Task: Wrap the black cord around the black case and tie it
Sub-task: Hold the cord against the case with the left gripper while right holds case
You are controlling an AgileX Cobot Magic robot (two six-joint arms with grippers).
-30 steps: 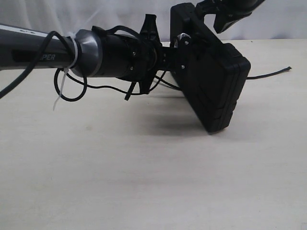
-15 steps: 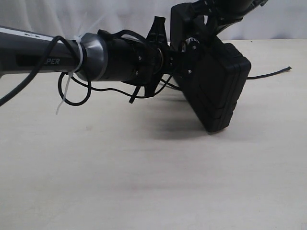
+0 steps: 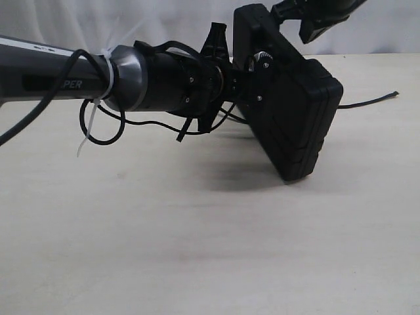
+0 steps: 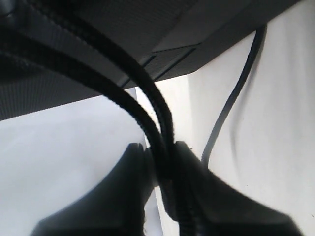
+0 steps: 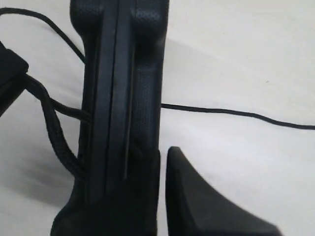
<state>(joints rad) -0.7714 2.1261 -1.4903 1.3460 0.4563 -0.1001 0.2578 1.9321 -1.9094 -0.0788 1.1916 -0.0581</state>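
The black case (image 3: 292, 118) stands tilted on one lower corner on the table. My left gripper (image 3: 252, 79) is against its left face. In the left wrist view that gripper (image 4: 160, 150) is shut on two strands of the black cord (image 4: 147, 98), which run up to the case (image 4: 123, 29). A free length of cord (image 3: 367, 102) trails away to the right on the table. My right gripper (image 3: 312, 20) hovers at the case's upper edge. In the right wrist view the case (image 5: 123, 73) shows edge-on, and one finger (image 5: 197, 196) stands a thin gap away from it, but the gripper (image 5: 125, 162) is shut. Its other finger shows dark against the case.
The glossy arm cable with a white zip tie (image 3: 95, 125) hangs in a loop under the left arm. The pale table (image 3: 197, 249) stretches toward the front. A white curtain (image 3: 164, 20) closes off the back.
Half a second ago the right gripper was lower and against the case's top; now it has lifted up and to the right. The left arm moved slightly right early on, then held still.
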